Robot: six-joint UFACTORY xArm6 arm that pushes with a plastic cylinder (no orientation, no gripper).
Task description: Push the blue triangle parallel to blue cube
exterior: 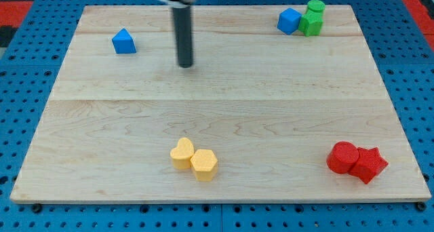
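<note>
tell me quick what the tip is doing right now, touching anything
My tip: touching no block, holding nothing; it stands apart to the view's right of the blue triangle, far left of the blue cube.

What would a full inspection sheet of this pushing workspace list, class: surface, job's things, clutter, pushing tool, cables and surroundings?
Surface: pale wooden board, flat, mostly bare in the middle.
Job's things: small blue triangle block near the view's top left; blue cube block at the view's top right, touching the green blocks.
Clutter: two green blocks beside the cube; two yellow blocks, touching, at the view's bottom centre; two red blocks, touching, at the view's bottom right.
Grippers: none fitted; my tip sits to the view's right of the triangle, apart from it, touching no block.
Cables: nothing seen.
Surroundings: blue perforated base around the board.
</note>
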